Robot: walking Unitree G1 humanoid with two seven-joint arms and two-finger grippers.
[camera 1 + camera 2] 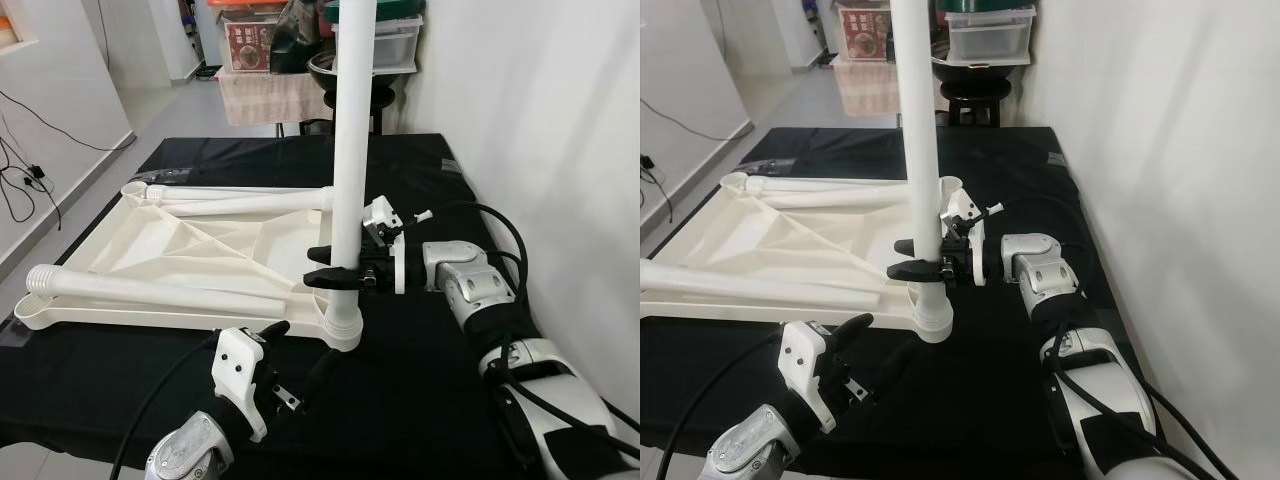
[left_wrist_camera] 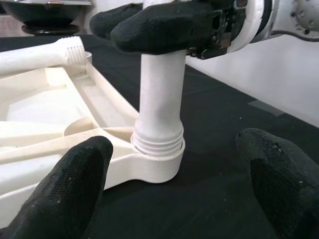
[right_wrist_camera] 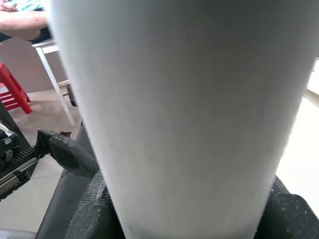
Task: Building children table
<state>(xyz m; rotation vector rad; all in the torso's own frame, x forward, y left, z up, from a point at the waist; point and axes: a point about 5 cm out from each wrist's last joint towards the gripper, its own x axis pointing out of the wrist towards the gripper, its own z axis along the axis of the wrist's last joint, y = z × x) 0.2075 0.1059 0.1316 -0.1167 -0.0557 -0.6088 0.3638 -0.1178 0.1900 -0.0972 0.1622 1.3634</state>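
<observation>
One upright leg (image 1: 349, 150) — within right end effector (image 1: 333, 268)

Likely a home storeroom, stacked storage boxes (image 1: 375, 35), loose cables (image 1: 25, 175), tiled floor (image 1: 190, 105)

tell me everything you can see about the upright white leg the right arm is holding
The upright leg is a smooth white tube, plastic by its look, standing vertically in the corner socket of the upside-down white tabletop on the black cloth. Its threaded lower end shows a few ridges above the socket rim. The right gripper has its jaws clamped around it low down. The top runs out of frame.
</observation>
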